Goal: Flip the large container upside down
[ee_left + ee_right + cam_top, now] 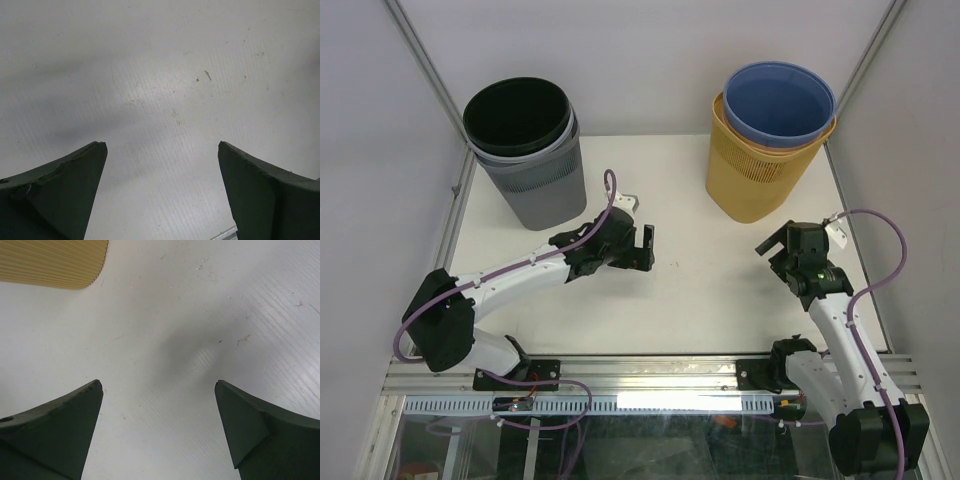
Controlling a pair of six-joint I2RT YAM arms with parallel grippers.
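At the back left of the table point(720, 290): a grey container point(545, 190) is stood upright, mouth up, with a black bin point(517, 115) nested inside it
At the back right: a yellow basket point(750, 180) is stood upright the same way, with a blue bin point(778, 100) nested in it
Which one is "large": can't honestly be told, the two outer ones look about the same size, so both are kept in mind
Left gripper point(647, 250): fingers are spread wide and nothing is held; only bare table is seen in its wrist view, and the grey container is found back and to the left of it, near but not touching
Right gripper point(782, 245): fingers are spread wide too, nothing held; the yellow basket is ahead and slightly left, with its ribbed wall caught in the top left corner of the wrist view
Nearer arm: each stack is reached most easily by the arm on its own side
Long axis: vertical for both, so a half turn about a horizontal axis is called for, probably from a grip on the rim or wall
Edges: the grey container is set close to the left frame post, the yellow basket close to the back right corner
Open room: tipping space is offered toward the middle of the table, between stacks and arms
Watch out: the inner bin is likely to be dumped out during the flip
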